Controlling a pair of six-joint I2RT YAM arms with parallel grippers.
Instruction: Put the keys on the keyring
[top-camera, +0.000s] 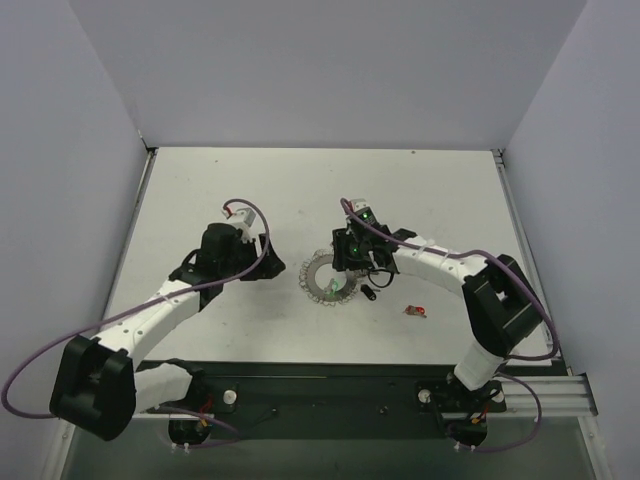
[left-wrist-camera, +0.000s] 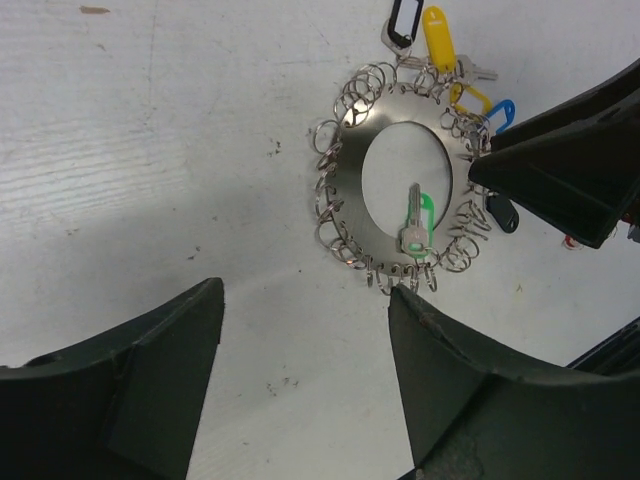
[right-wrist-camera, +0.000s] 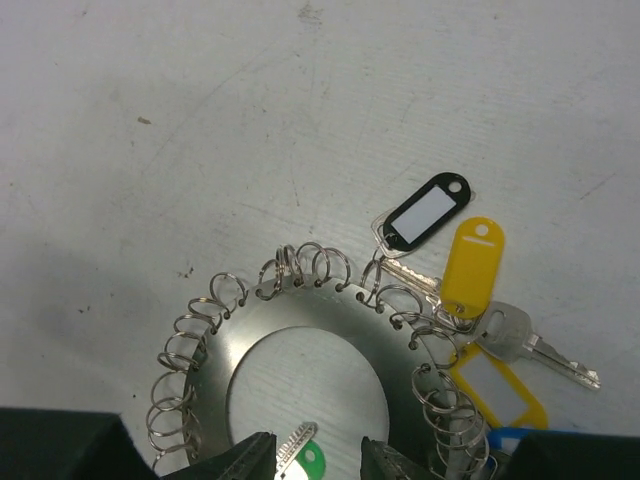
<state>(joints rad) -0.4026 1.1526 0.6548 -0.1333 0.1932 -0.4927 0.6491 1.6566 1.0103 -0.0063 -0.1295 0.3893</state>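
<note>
- Two things worry me. First, the keyring lies flat and loose on the table, about mid-table between the arms, and nothing pins it. The left gripper hangs near it without touching, its fingers spread wide and empty. I judge that any sideways pull from the other arm would slide the whole ring.
- Second, the right gripper sits over the ring with its fingers part-way apart, pinching nothing I can make out. The green key lies in the ring's hole and shows in the gap between them. If I close from here, a fingertip could snag the wire loops on the rim instead of the key. It could also flick so small a key out of reach.
- I cannot tell whether the green key is already hooked on a loop.
- The top camera plainly shows the red key, loose on the table and well apart from the ring on the right arm's side. That view hides much of the ring under the right gripper.
- The left wrist camera gives the whole ring, with a dark right finger over its rim, which the right wrist view cannot show.
- The right wrist camera gives the closest look at the black tag, the yellow tag and a silver key bunched at the rim. It also shows the gap between its own fingers.
</note>
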